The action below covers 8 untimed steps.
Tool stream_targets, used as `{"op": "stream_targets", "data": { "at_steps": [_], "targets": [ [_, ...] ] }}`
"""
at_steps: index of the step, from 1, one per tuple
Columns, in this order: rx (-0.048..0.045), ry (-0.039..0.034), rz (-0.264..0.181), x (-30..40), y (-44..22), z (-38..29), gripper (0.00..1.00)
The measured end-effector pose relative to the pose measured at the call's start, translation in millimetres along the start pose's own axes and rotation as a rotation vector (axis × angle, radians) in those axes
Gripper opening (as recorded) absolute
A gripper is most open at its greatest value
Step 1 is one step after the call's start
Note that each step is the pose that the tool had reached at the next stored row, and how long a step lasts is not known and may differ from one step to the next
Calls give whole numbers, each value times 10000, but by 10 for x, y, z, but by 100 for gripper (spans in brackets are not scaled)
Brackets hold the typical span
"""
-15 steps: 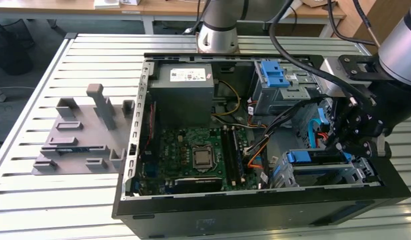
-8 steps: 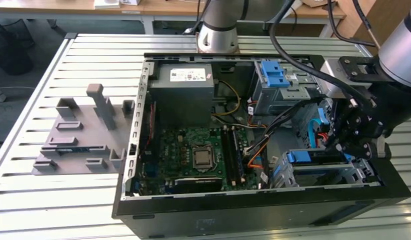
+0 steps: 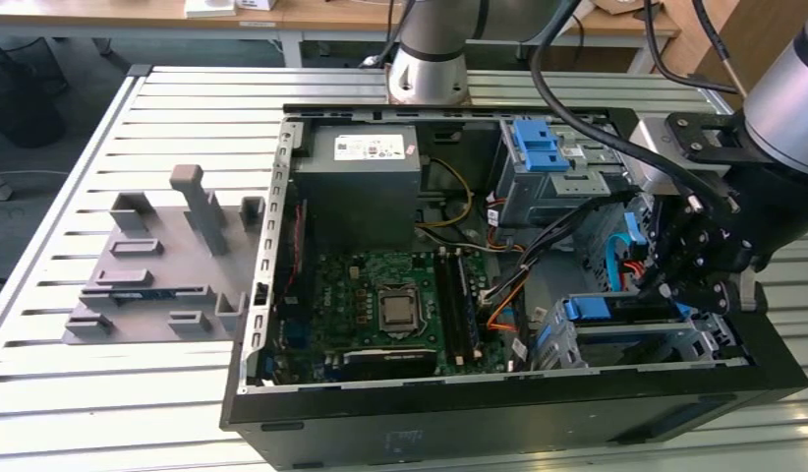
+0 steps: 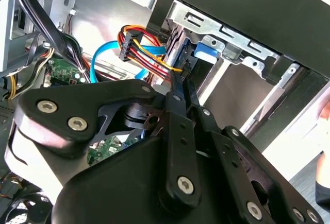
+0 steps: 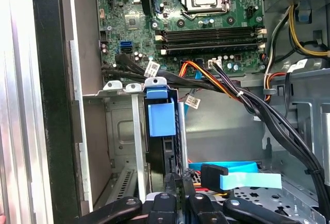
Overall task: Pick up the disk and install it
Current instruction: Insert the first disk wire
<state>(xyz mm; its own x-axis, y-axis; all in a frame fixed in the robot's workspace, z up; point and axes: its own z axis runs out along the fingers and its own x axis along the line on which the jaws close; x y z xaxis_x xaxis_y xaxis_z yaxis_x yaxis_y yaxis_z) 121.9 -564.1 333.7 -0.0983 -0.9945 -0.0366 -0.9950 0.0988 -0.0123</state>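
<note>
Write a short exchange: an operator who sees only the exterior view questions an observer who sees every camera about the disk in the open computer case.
Operator: In the exterior view the pincer partly covers the drive bay. Is the disk between its rails?
Observer: Yes. In the first wrist view the disk stands edge-on between the bay's metal rails, with its blue carrier tab facing the camera.
Operator: Is anything close beside the pincer?
Observer: In the second wrist view a bundle of red, yellow and orange wires with a black plug runs right next to the pincer's tip.
</note>
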Motion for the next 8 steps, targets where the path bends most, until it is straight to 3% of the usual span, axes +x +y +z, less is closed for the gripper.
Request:
{"op": "stream_targets", "data": {
  "at_steps": [8],
  "targets": [
    [-17, -65, -17, 0, 0, -3, 16]
  ]
}}
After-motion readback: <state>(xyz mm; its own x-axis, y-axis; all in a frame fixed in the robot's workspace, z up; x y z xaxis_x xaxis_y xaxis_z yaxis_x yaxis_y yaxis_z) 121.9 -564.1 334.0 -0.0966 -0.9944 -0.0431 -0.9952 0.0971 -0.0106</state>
